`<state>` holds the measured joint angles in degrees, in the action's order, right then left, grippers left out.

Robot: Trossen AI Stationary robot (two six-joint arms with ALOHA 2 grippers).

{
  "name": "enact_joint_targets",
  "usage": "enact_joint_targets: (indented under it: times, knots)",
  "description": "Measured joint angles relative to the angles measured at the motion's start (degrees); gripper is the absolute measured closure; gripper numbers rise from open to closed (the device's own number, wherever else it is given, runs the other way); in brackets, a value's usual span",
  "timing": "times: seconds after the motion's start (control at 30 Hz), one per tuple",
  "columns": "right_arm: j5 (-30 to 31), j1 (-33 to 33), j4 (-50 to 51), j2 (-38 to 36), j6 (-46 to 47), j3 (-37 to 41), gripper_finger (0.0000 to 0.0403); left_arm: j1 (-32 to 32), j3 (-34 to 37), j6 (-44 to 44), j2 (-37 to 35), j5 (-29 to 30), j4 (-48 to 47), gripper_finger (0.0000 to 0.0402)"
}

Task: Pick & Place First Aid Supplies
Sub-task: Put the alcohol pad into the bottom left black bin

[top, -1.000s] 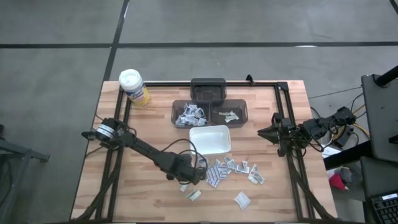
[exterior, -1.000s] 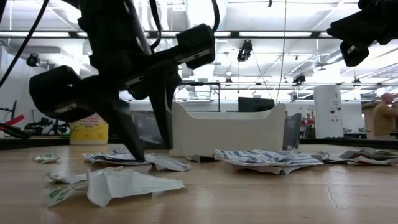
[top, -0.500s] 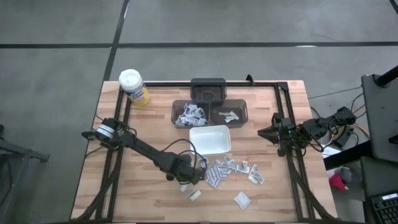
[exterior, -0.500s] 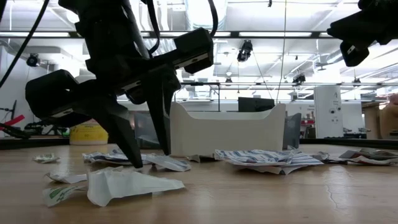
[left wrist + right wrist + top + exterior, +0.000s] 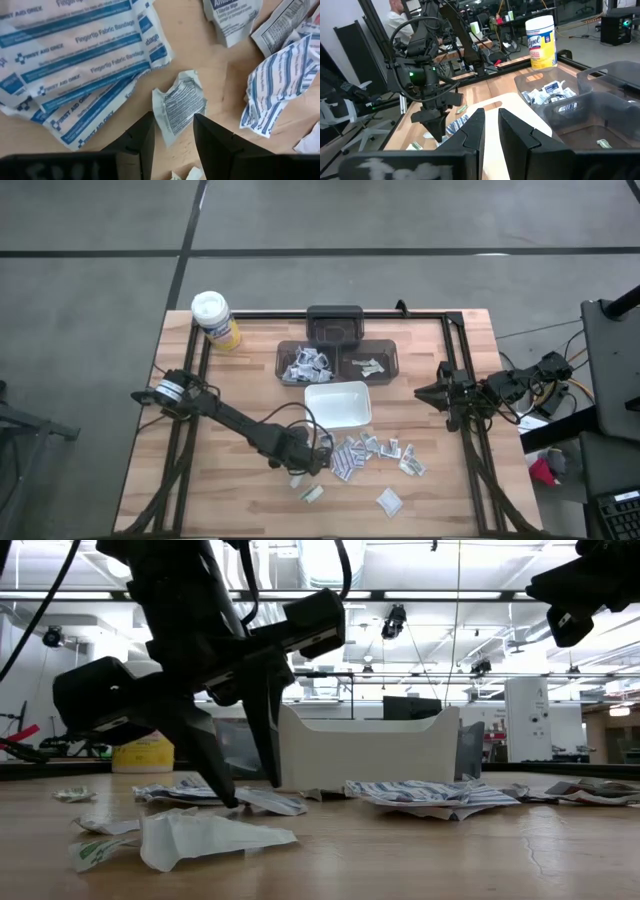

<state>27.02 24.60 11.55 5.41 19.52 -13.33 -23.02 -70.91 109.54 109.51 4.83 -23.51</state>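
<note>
From overhead, the left gripper [image 5: 318,465] sits low in the frame's centre, over the left edge of the loose packets [image 5: 372,450] scattered on the bench [image 5: 240,490] below the white tray [image 5: 338,404]; more packets lie in the dark bins [image 5: 340,362] above. The right gripper [image 5: 425,393] waits at the right edge. At bench height, the left fingers [image 5: 212,765] stand apart, tips down among packets. From the left wrist, open jaws straddle one crumpled packet [image 5: 178,102], not gripping it. The right wrist shows jaws slightly parted, empty.
</note>
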Motion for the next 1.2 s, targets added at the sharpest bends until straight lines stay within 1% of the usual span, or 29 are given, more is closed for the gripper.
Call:
enact_joint_targets:
  times: [0.37,0.43,0.53,0.63,0.67,0.73,0.87,0.97,1.03,1.1,1.2]
  knots:
    - [0.0,0.0,0.1,0.0,0.0,0.0,0.0351,0.1,0.0,-0.5,2.8,-0.6,2.9,0.0276]
    - [0.0,0.0,0.1,0.0,0.0,0.0,0.0351,0.1,0.0,-1.1,3.0,-0.5,2.9,0.0283]
    - [0.0,0.0,0.1,0.0,0.0,0.0,0.0351,0.0,-0.1,-1.8,3.1,1.5,2.4,0.0318]
    - [0.0,0.0,0.1,0.0,0.0,0.0,0.0351,-0.1,-0.1,-4.5,3.2,2.3,2.5,0.0377]
    - [0.0,0.0,0.1,0.0,0.0,0.0,0.0351,-0.1,-0.1,-5.3,3.0,2.5,2.5,0.0389]
    - [0.0,0.0,0.1,0.0,0.0,0.0,0.0351,-0.1,-0.3,-7.2,2.6,2.9,2.5,0.0394]
    - [0.0,0.0,0.1,0.0,0.0,0.0,0.0351,0.2,-0.5,-10.7,-0.5,4.2,2.0,0.0400]
    - [0.0,0.0,0.1,0.0,0.0,0.0,0.0351,0.1,-0.7,-13.0,-5.5,4.9,1.4,0.0401]
    - [0.0,0.0,0.1,0.0,0.0,0.0,0.0351,-0.1,-0.7,-14.6,-8.9,6.5,0.1,0.0401]
    - [0.0,0.0,0.0,0.0,0.0,0.0,0.0351,-0.2,-0.6,-16.5,-12.4,9.5,-1.8,0.0401]
    - [0.0,0.0,0.1,0.0,0.0,0.0,0.0351,-0.4,-0.6,-19.7,-18.4,16.8,-4.3,0.0401]
